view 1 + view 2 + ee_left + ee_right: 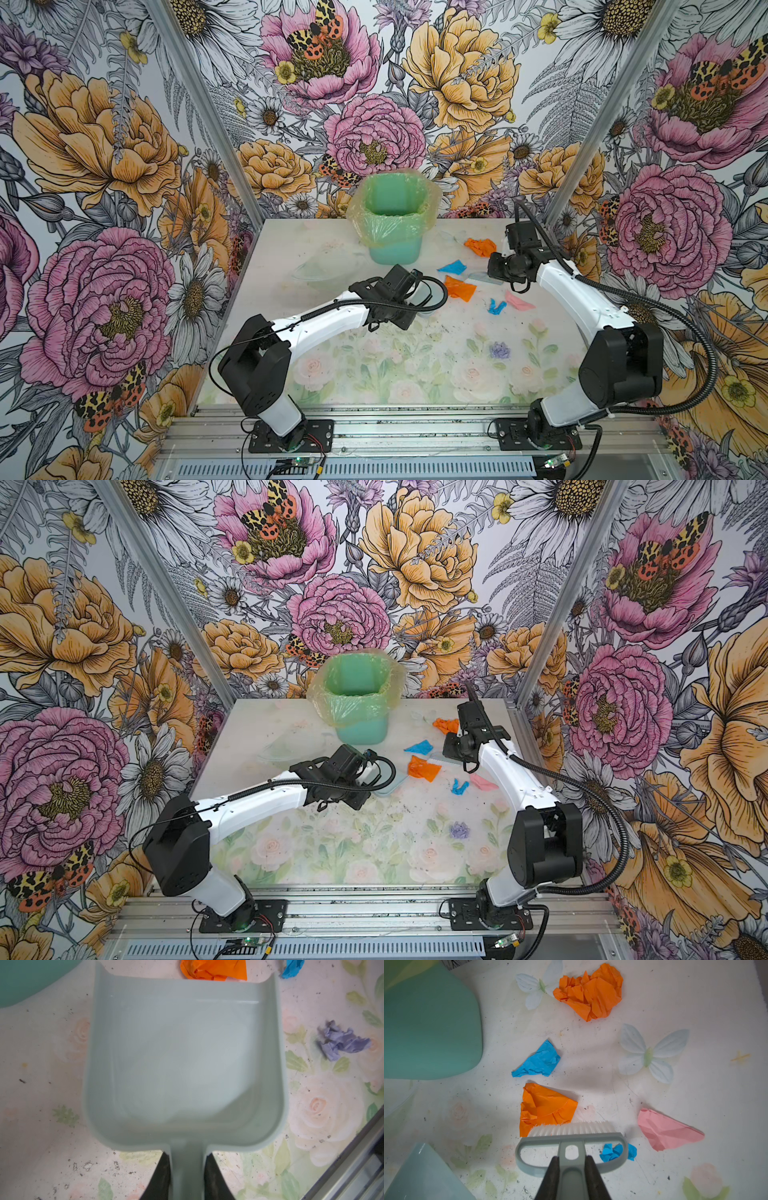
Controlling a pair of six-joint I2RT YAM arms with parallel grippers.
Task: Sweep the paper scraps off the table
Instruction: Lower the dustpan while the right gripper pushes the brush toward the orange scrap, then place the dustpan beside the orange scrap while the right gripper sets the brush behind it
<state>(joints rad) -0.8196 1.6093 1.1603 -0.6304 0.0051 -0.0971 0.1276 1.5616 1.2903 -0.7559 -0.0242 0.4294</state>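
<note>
Six paper scraps [459,288] lie loose on the table [415,374], all to the right of the green lined bin [392,224] and mostly a little nearer my bases than it. Farthest back is a large orange wad [589,991], then a bright blue scrap [538,1060], a flatter orange scrap [546,1107], a pale pink scrap [668,1129], a small blue wad [612,1152] and a purple one. All are thin, creased and crumpled, and I judge them light enough to skid easily. None is in the dustpan [185,1064], whose tray is bare, so I judge the sweeping is only at its start, with every scrap left to gather. My right gripper [572,1159] is pressed together on the handle of the brush [571,1132], whose white bristles touch the flatter orange scrap. My left gripper [188,1159] pinches the dustpan's handle. The pan sits in front of the bin, its open lip just beside an orange scrap.
</note>
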